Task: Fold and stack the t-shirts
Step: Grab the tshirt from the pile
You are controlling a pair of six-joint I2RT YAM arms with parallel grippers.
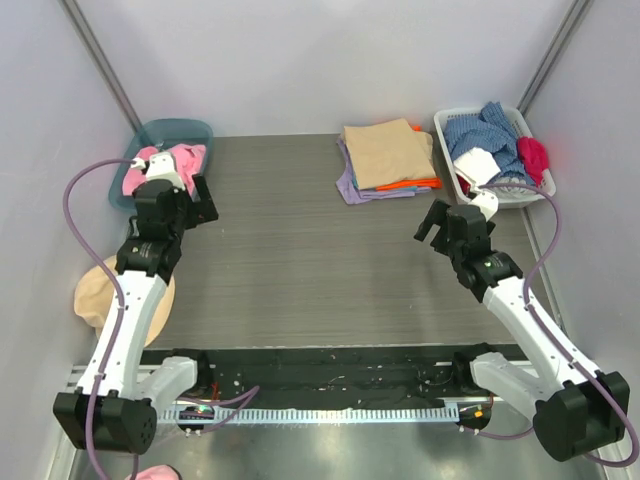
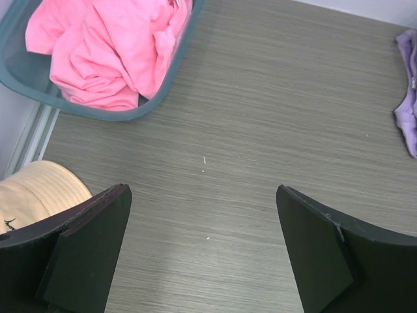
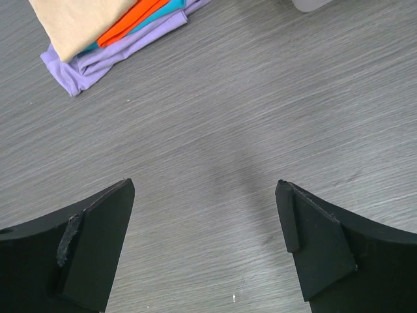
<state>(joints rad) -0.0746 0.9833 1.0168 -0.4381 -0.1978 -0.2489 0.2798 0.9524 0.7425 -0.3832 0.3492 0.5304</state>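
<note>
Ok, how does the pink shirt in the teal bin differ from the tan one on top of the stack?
The pink shirt lies crumpled in a heap; the tan shirt is folded into a flat rectangle. The pink shirt sits inside the teal bin at the far left; the tan shirt tops the stack on the table, far right of centre. Both are plain, single-coloured cloth.
</note>
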